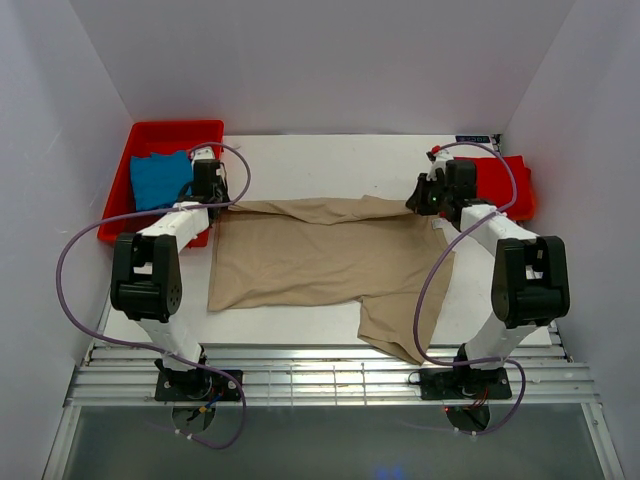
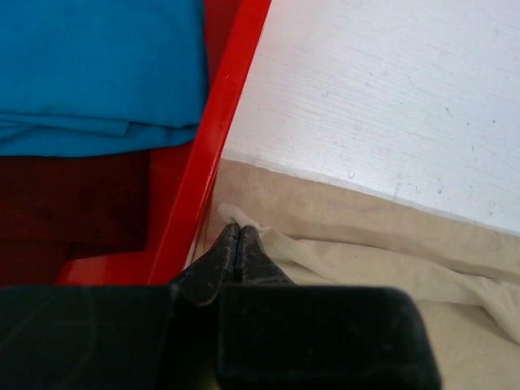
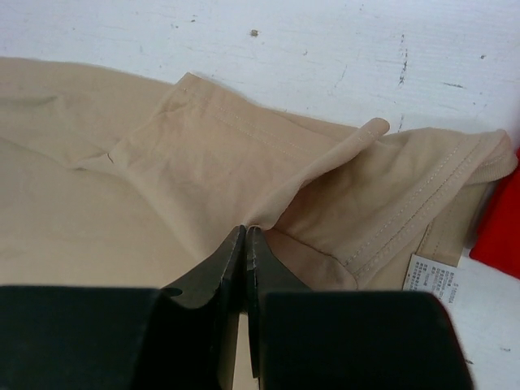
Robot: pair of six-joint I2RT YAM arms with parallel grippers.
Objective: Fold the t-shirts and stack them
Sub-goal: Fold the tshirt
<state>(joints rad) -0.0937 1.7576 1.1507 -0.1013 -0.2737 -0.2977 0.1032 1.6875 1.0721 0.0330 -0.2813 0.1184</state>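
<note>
The tan-beige soft cloth t-shirt (image 1: pixel 320 260) lies spread across the middle of the white table (image 1: pixel 320 160), one part reaching the near edge. The left gripper (image 2: pixel 238 233) is clenched on its far-left corner, just beside the rigid red plastic tray (image 2: pixel 213 138). The right gripper (image 3: pixel 245 237) is clenched on a raised fold near its far-right corner (care label showing). Pinching both far corners likely prepares a fold toward the near edge. The folded blue cloth t-shirt (image 1: pixel 160 178) sits in the tray at the far-left corner, and the bright red cloth t-shirt (image 1: pixel 505 180) lies at the far-right corner.

White table (image 1: pixel 330 165); pale walls (image 1: pixel 320 60)
</note>
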